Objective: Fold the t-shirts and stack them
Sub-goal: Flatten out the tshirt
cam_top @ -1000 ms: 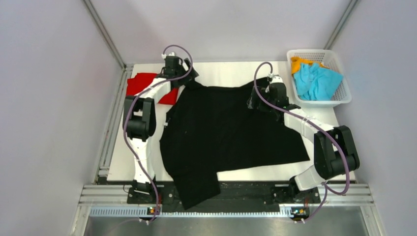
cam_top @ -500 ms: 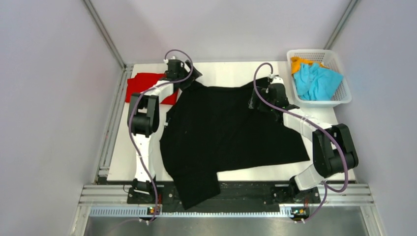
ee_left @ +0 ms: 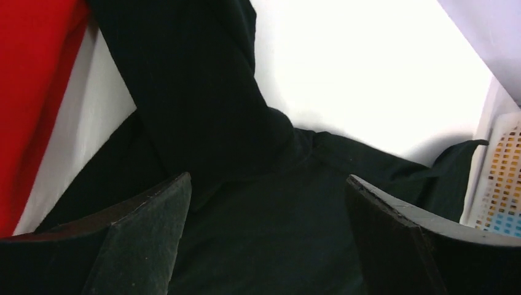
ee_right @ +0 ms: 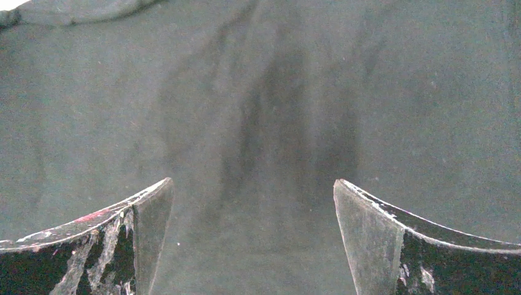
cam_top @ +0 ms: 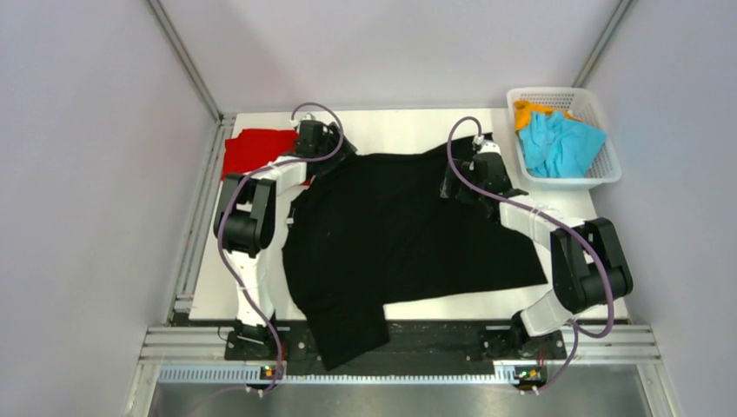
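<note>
Black t-shirt (cam_top: 408,226) lies spread over the middle of the white table (cam_top: 400,123), rumpled rather than flat, its near left corner hanging past the table edge onto the dark base plate (cam_top: 452,337); at its far left corner the left gripper (ee_left: 267,203) stands over a bunched sleeve, fingers spread wide with nothing between them; over its far right shoulder the right gripper (ee_right: 252,209) is likewise spread apart, with only smooth black cloth below, and contact cannot be told; a red t-shirt (cam_top: 252,149) lies just beyond the far left corner, a strip of bare table between the two; well to the far right sits a white mesh basket (cam_top: 608,174) holding a cyan garment (cam_top: 561,143) and an orange garment (cam_top: 526,111); pale grey walls (cam_top: 87,174) on aluminium posts (cam_top: 182,61) close in the table on three sides.
</note>
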`<state>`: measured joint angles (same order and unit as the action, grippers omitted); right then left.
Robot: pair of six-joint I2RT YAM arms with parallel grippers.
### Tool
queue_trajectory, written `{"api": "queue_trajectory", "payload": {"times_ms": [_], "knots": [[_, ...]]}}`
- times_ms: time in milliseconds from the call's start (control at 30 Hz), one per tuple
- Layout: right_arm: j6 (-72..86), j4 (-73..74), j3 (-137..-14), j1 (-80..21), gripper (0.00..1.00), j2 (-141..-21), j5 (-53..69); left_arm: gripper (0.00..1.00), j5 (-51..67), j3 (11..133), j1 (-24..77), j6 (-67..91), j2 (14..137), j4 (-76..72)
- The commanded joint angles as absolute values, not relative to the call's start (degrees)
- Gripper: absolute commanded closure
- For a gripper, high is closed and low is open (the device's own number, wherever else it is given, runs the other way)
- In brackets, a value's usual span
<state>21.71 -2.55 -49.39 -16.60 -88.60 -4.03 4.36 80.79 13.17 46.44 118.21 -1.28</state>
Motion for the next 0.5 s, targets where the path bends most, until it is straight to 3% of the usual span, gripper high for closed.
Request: {"api": "queue_trajectory", "payload": {"times_ms": [0,233,467], "knots": [[22.2,-4.0,-48.3,-16.6,0.01,-89.0,-4.4,0.01,2.4,82.9,13.5,45.6,116.8,2.0],[22.0,-4.0,-48.3,-16.5,0.01,-90.6,-4.8,0.02,-1.3,83.6,14.1,45.0,117.6,6.9],[21.8,-3.9,-48.7,-16.5,0.01,-91.8,-4.8,0.02,2.1,91.0,14.1,45.9,124.1,4.3]]}}
